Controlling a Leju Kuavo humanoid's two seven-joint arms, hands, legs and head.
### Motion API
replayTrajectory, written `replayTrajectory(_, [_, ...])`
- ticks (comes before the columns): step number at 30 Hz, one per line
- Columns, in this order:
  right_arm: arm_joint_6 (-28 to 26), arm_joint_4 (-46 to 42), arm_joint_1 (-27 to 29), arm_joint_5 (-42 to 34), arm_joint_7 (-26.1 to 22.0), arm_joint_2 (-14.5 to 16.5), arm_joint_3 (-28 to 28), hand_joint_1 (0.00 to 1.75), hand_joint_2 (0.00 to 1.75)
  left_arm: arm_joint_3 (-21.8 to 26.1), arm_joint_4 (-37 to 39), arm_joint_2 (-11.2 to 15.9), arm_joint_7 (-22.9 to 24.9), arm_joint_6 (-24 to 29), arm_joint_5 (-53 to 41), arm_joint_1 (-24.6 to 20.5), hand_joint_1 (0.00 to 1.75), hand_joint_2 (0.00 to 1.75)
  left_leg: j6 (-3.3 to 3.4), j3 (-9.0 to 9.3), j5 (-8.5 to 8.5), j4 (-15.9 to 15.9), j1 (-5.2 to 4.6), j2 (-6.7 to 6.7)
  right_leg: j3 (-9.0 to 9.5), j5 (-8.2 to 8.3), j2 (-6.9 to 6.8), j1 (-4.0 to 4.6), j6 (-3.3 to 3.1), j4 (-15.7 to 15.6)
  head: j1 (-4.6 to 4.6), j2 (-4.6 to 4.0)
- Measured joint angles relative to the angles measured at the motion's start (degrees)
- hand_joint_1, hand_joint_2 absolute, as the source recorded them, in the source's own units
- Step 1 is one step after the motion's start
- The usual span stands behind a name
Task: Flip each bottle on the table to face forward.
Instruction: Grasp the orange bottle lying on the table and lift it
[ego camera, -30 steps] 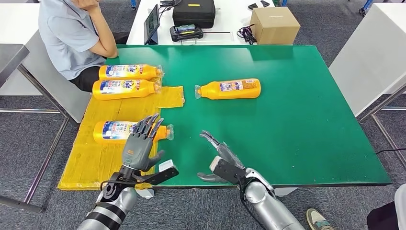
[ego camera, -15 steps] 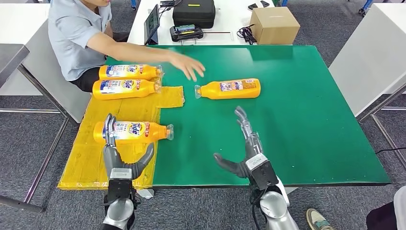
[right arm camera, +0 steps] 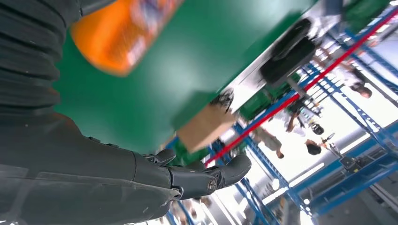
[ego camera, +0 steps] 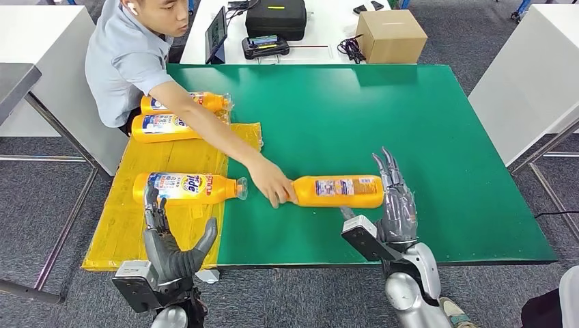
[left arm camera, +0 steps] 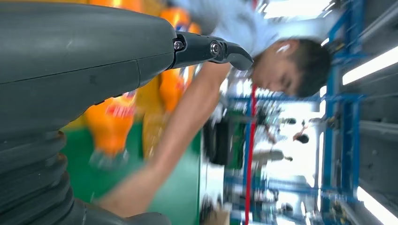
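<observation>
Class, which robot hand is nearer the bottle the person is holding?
Right. The right robot hand is beside the bottle's base; the left robot hand is far off, near the table's front-left edge.

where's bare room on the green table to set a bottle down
Free: the green table between the cardboard box and the orange bottle. Crowded: the yellow mat, and around the person's hand and right hand.

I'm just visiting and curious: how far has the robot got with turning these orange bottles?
Seemingly done: three bottles on the yellow mat lie with labels showing, two far ones and a nearer one. In hand: a person's hand holds the neck of a fourth bottle on the green table, beside the right robot hand. Both robot hands, left too, are empty. Left: that fourth bottle.
</observation>
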Motion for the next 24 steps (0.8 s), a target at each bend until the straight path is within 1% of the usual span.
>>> replayTrajectory(2, [-0.39,0.17,-0.4,4.23,1.72,-1.59,0.04,0.0,1.75,-0.58,-0.78,0.52,1.1,-1.55,1.85,0.59,0.0,1.75,0.0,0.0,0.0,0.0,0.0,0.0,0.0,0.0,0.0,0.0,0.0,0.0,0.0,0.0])
replayTrajectory(6, [-0.06,1.42,-1.74,12.01,5.64,-4.7,0.89,0.0,1.75,-1.16,-1.8,1.26,2.32,-2.07,1.88,1.26,0.0,1.75,0.0,0.0,0.0,0.0,0.0,-0.01,0.01,0.0,0.0,0.0,0.0,0.0,-0.01,0.0])
replayTrajectory(10, [4.82,3.81,-3.87,13.77,8.93,-7.53,2.85,0.0,1.75,-1.69,-2.55,1.77,3.51,-2.04,0.73,1.47,0.0,1.75,0.0,0.0,0.01,0.0,0.0,-0.01,0.02,0.01,-0.01,0.0,0.01,0.0,-0.01,0.0])
replayTrajectory(15, [11.5,6.18,-5.85,10.7,11.28,-9.88,5.07,0.0,1.75,-1.8,-2.82,2.28,5.3,-2.05,-0.36,1.51,0.0,1.75,0.01,0.01,0.01,0.0,0.0,-0.02,0.01,0.01,-0.01,0.0,0.01,0.0,-0.01,0.0])
replayTrajectory(20, [19.04,9.17,-7.32,3.25,13.08,-11.77,6.6,0.0,1.75,-1.92,-2.85,2.85,7.39,-4.05,0.24,1.48,0.0,1.75,0.01,0.0,0.01,0.0,0.0,-0.02,0.01,0.0,-0.01,0.0,0.01,0.0,-0.01,0.0])
replayTrajectory(22, [20.99,10.84,-7.84,1.05,13.23,-12.5,7.28,0.0,1.75,-2.1,-2.84,3.09,7.97,-4.92,0.56,1.37,0.0,1.75,0.01,0.0,0.01,0.0,0.0,-0.02,0.01,0.01,-0.01,0.0,0.01,0.0,-0.01,0.0])
replayTrajectory(24, [21.8,12.63,-8.48,0.29,13.21,-13.16,8.15,0.0,1.75,-2.31,-2.8,3.32,8.31,-5.46,0.62,1.16,0.0,1.75,0.01,0.0,0.01,0.0,0.0,-0.01,0.01,0.01,-0.01,0.0,0.01,0.0,-0.01,0.0])
